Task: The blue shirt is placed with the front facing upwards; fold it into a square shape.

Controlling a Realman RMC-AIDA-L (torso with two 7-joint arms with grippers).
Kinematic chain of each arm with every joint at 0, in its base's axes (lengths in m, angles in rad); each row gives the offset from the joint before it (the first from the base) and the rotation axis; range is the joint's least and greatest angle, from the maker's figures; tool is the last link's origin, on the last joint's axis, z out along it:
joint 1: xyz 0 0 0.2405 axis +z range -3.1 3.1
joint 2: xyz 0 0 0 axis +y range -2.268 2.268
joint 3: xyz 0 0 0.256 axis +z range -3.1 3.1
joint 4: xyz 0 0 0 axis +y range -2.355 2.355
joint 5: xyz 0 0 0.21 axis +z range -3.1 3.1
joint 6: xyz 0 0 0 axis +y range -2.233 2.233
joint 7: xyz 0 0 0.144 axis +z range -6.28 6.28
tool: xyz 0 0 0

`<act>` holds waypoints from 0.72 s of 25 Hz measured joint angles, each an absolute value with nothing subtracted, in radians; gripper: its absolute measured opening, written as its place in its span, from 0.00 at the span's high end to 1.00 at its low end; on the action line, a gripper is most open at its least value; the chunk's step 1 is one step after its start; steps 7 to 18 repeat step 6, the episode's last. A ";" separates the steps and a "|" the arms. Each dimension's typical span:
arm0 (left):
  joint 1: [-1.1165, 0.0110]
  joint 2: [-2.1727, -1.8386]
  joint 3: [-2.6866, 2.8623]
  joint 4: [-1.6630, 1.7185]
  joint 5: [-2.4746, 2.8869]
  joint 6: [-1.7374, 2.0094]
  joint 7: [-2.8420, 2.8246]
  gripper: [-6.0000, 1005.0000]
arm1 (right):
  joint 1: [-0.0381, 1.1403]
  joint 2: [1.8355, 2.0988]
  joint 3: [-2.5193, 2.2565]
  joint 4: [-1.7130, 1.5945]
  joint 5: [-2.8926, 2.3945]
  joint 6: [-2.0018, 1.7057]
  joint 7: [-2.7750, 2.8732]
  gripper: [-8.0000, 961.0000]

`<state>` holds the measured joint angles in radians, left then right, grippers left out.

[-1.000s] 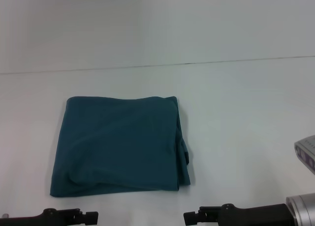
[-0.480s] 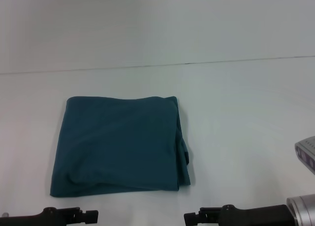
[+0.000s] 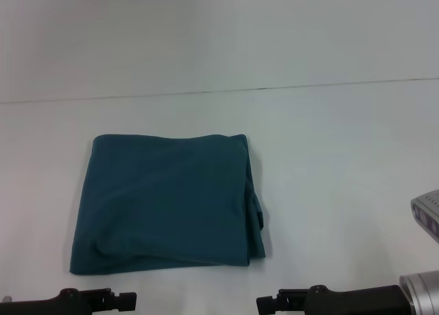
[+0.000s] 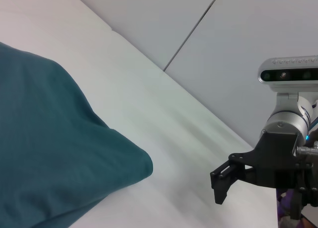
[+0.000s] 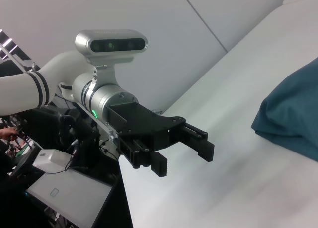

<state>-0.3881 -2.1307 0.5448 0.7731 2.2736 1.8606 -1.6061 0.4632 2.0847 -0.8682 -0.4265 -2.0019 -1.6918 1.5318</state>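
Note:
The blue shirt (image 3: pixel 168 202) lies folded into a rough square, plain side up, left of the middle of the white table (image 3: pixel 329 157). Its print and collar are hidden inside the folds. One rounded corner of the fold shows in the left wrist view (image 4: pixel 44 153), and another in the right wrist view (image 5: pixel 298 114). My left gripper (image 3: pixel 129 301) is low at the near table edge, just below the shirt's front hem. It is open and empty, as the right wrist view (image 5: pixel 185 161) shows. My right gripper (image 3: pixel 262 303) hangs near the shirt's front right corner, open and empty (image 4: pixel 217 187).
A seam line (image 3: pixel 274 88) runs across the table behind the shirt. Off the near edge, beyond the left arm, stand a laptop and a small white box (image 5: pixel 54 163). Bare white surface lies right of the shirt.

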 joint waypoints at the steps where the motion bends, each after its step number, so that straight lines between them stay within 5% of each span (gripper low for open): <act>1: -0.388 -2.131 0.545 0.773 2.274 1.861 -1.606 0.27 | 0.463 2.085 -0.868 -0.426 -2.002 -1.692 1.532 0.02; 18: -0.388 -2.130 0.544 0.773 2.273 1.861 -1.606 0.27 | 0.463 2.084 -0.868 -0.429 -2.002 -1.692 1.542 0.02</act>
